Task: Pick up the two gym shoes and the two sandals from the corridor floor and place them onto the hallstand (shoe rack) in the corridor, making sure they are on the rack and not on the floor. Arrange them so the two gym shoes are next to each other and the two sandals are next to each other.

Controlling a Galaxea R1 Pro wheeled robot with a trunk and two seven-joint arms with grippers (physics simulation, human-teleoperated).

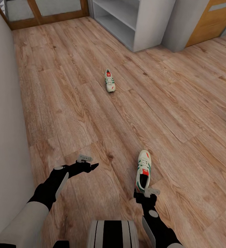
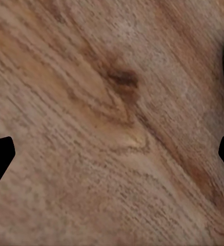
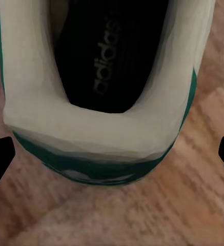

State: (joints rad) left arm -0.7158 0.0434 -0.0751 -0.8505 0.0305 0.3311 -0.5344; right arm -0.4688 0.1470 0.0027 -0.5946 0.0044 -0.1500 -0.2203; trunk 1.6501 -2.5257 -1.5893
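Two cream-white gym shoes with green stripes lie apart on the corridor floor [image 1: 75,113]. The far gym shoe [image 1: 109,81] rests mid-floor. The near gym shoe [image 1: 143,169] lies close to me, heel toward my right gripper [image 1: 145,193], which hovers open just over that heel. In the right wrist view the heel and black inside of that shoe [image 3: 106,77] sit between the spread fingertips [image 3: 0,160]. My left gripper [image 1: 92,166] is open above bare planks, with a knot in the wood [image 2: 123,78] below it. The sandals are out of view.
A white open-shelved unit [image 1: 144,24] stands at the back, right of centre; whether it is the hallstand I cannot tell. A wall [image 1: 2,113] runs along the left. Wood-framed glass doors [image 1: 43,15] close the far end. Another wooden door [image 1: 213,20] is at the back right.
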